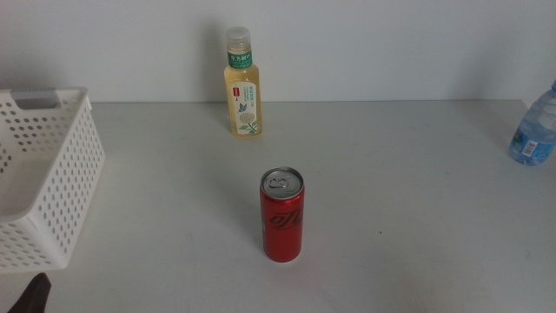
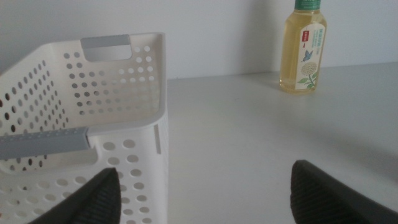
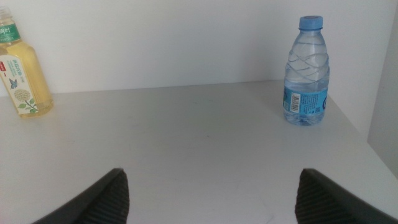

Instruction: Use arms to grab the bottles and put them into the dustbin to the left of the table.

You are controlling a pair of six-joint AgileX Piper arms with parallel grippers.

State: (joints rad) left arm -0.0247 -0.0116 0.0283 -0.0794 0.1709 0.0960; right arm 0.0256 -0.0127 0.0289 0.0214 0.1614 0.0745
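Note:
A red soda can (image 1: pixel 282 215) stands upright in the middle of the table (image 1: pixel 417 217). At the back stands the yellow-tea bottle (image 1: pixel 243 83), white cap and green label. The small blue-capped water bottle (image 1: pixel 532 132) is at the far right edge. The white perforated dustbin (image 1: pixel 48 174) sits at the left. My left gripper (image 2: pixel 206 175) is open and holds nothing, raised beside the dustbin's near corner (image 2: pixel 158 93), with the tea bottle (image 2: pixel 303 50) far ahead. My right gripper (image 3: pixel 212 178) is also open and holds nothing, well short of the water bottle (image 3: pixel 306 73).
A white wall runs behind the table. In the middle view only a dark tip of the left gripper (image 1: pixel 36 294) shows at the bottom left corner; the right arm is out of that view. The tea bottle (image 3: pixel 22 74) also shows in the right wrist view.

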